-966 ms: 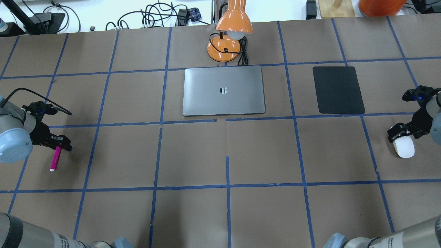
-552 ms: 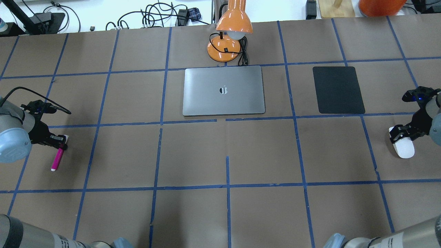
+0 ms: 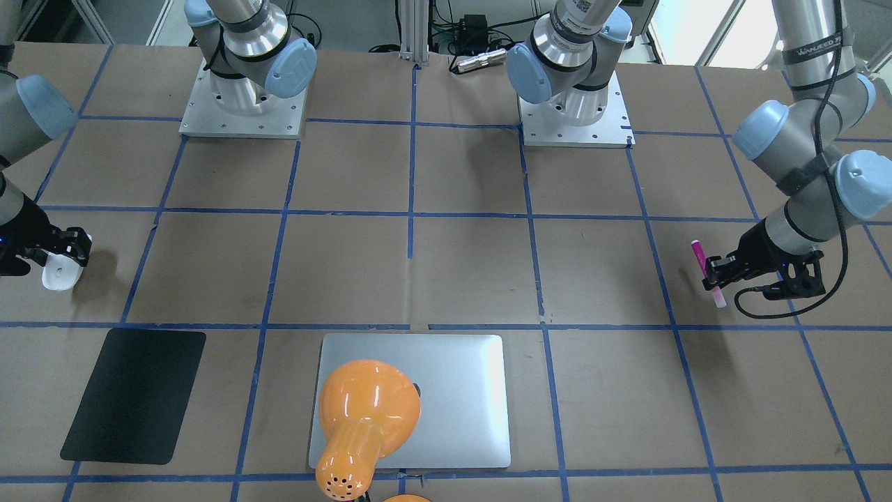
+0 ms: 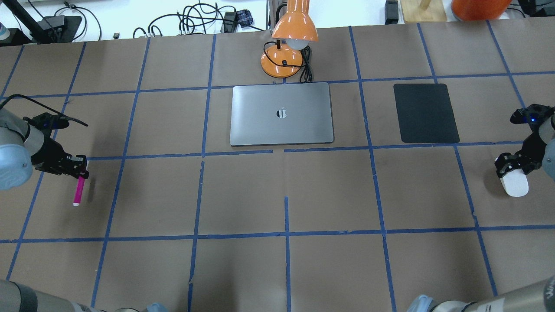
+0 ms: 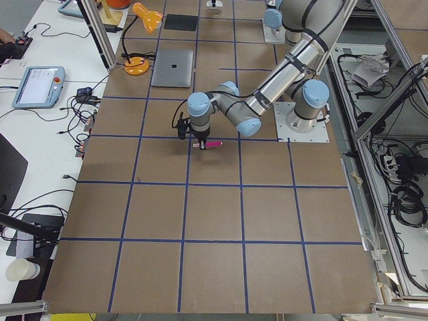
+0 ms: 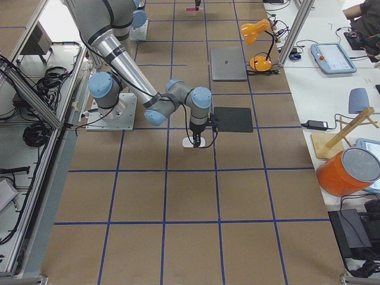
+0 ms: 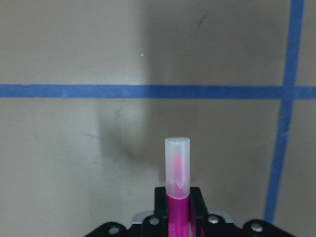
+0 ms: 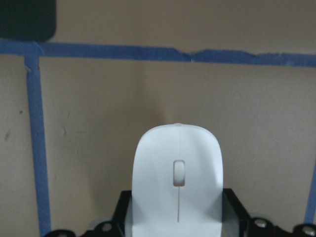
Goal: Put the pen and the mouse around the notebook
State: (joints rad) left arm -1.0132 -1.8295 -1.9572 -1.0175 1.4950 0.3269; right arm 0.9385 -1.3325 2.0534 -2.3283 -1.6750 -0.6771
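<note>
The pink pen hangs from my left gripper, which is shut on its upper end at the table's left side. Its shadow lies apart from it, so it is off the table. From the left wrist view the pen's pale cap points forward out of the shut fingers. At the far right, my right gripper is shut on the back of the white mouse; the mouse sits between the fingers just above the paper. The silver notebook lies closed at centre back, far from both grippers.
An orange desk lamp stands right behind the notebook, and its shade overhangs the notebook in the front-facing view. A black mat lies to the notebook's right. Both arm bases stand at the robot's edge.
My left gripper has lifted the pen off the table and carried it slightly right and back. My right gripper has shut on the mouse.
</note>
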